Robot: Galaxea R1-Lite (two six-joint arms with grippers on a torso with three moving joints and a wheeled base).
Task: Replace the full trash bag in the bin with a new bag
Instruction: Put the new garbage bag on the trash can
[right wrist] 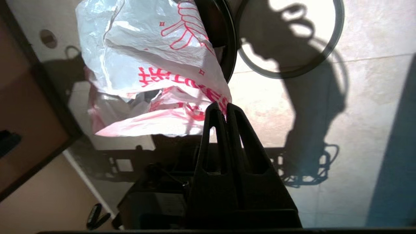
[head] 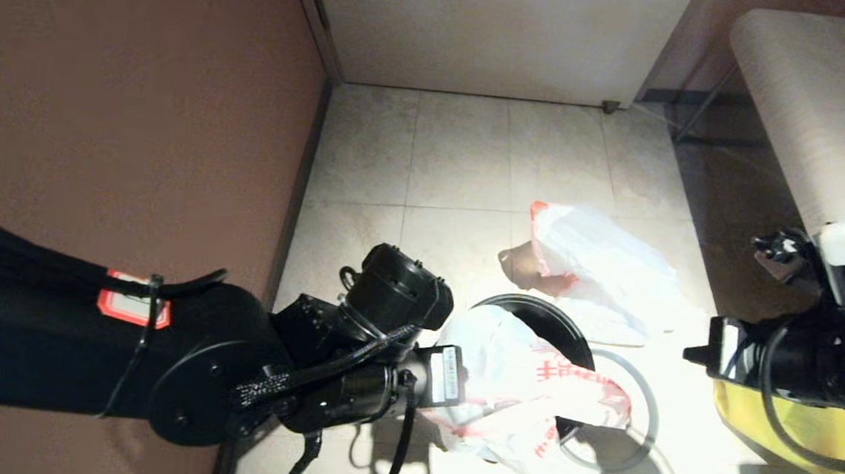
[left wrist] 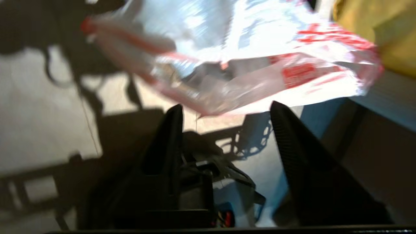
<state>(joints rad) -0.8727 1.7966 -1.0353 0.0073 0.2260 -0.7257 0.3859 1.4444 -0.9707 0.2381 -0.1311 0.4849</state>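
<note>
Head view, two bags [head: 523,393] [head: 599,268], one bin [head: 547,320]

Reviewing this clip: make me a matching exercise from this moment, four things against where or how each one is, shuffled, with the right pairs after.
Things:
1. new bag
2. full trash bag
3. grey hoop
4. right gripper

Descriptions:
A. flat on the floor tiles beside the bin, not on it
B. shut, fingers together in the air to the right of the printed bag
C. on the floor beyond the bin, nearly plain white with a pink-red tip
D. draped over the bin's near rim, red drawing and characters showing

Pairs: 1-D, 2-C, 3-A, 4-B
</note>
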